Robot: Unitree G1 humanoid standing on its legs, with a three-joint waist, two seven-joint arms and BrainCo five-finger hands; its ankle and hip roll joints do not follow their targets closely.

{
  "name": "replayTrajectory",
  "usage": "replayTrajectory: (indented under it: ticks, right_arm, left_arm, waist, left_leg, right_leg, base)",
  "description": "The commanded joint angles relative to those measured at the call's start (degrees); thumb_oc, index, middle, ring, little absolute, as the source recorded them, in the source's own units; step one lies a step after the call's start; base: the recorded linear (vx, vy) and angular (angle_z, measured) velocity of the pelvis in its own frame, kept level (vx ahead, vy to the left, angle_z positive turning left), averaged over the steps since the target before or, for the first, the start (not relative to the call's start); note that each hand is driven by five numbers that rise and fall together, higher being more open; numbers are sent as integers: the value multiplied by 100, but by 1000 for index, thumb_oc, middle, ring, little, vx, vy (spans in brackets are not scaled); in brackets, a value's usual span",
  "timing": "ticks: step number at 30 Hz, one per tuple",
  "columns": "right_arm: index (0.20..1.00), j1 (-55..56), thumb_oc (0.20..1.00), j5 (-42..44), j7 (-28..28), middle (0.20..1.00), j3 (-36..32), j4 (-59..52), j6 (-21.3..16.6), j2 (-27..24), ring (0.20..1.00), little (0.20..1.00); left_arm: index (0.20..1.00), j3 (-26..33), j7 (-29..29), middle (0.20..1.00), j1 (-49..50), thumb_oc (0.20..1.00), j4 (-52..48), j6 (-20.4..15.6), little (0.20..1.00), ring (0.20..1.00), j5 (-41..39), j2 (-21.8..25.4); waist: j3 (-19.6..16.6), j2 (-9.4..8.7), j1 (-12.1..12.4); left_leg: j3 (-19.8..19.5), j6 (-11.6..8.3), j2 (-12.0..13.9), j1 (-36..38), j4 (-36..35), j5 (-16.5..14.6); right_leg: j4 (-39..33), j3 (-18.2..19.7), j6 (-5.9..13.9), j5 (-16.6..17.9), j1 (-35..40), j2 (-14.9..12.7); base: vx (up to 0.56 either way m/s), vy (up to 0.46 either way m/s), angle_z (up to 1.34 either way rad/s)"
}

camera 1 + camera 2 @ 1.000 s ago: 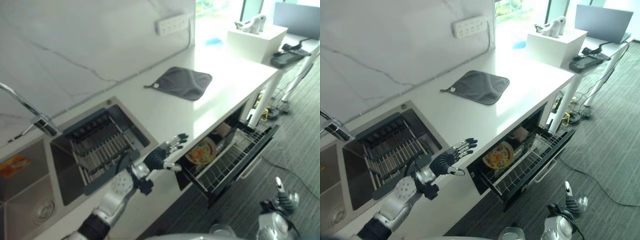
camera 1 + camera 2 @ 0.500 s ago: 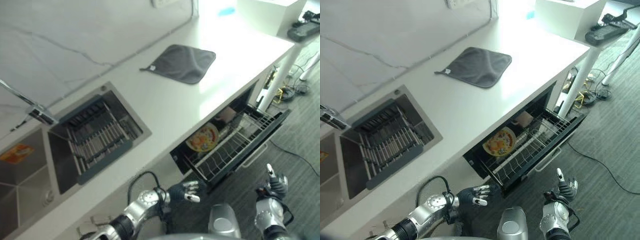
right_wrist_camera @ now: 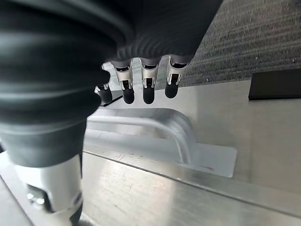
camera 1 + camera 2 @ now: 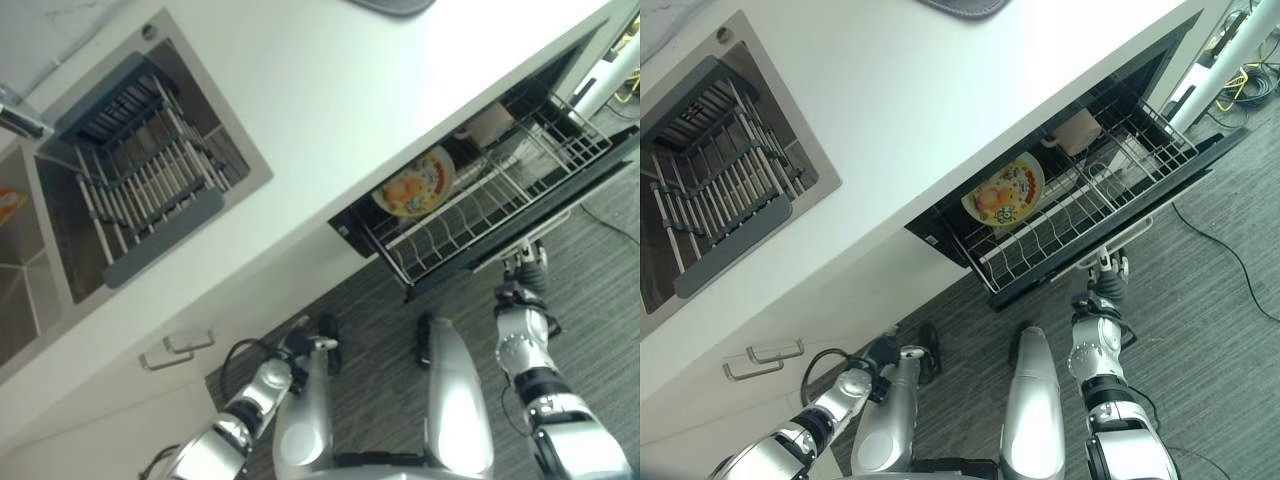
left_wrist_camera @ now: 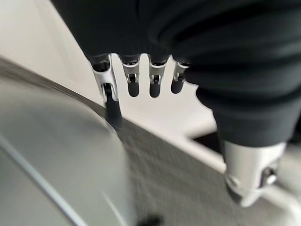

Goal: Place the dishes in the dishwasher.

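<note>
Inside dishwasher rack [image 4: 490, 205]: patterned plate [image 4: 415, 184].

The long white table [image 4: 330, 110] carries a dark grey cloth [image 4: 965, 6] at its far edge. Sunk into its top is a steel sink [image 4: 60, 250], across which a grey-framed slatted drying rack [image 4: 140, 195] rests.

Patterned plate [image 4: 414, 184] face up in dishwasher rack [image 4: 480, 205]
</note>
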Motion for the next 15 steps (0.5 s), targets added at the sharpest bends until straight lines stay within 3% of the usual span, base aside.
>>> replayTrajectory:
  ticks: [1,10,15]
  right_arm:
    - [1000,-373,1000,-416,404,1000,205,-470,115,13,1000,1000]
    - [1000,-831,1000,-498,454,1000,340,-805,395,-82,1000,1000]
    - [1000,-1094,1000,-655,309,1000,372,-953,494,-177,1000,1000]
  left_arm:
    - [1000,22,41,1000,327,1000,-222,-152,1000,1000,-751,259]
    - [1000,865,-438,1000,800,1000,138,169,1000,1000,-1855,295]
    - [1000,1129,-649,1000,1007,1000,226,214,1000,1000,-1936,373]
  waist:
    - [-151,-139,156]
    - [-149,-181,484]
    - [-149,-198,651]
  left_leg:
    - [395,516,-387,513,-605,361]
    - [198,561,-440,137,-506,396]
    - [191,592,-437,-97,-352,357]
  right_leg:
    - [204,-133,-78,-146,485,173]
    - [287,-150,-158,-174,244,182]
    - [424,-228,-199,-218,100,140]
  base:
    - [8,36,4]
    - [6,6,4]
    - [18,-10,9]
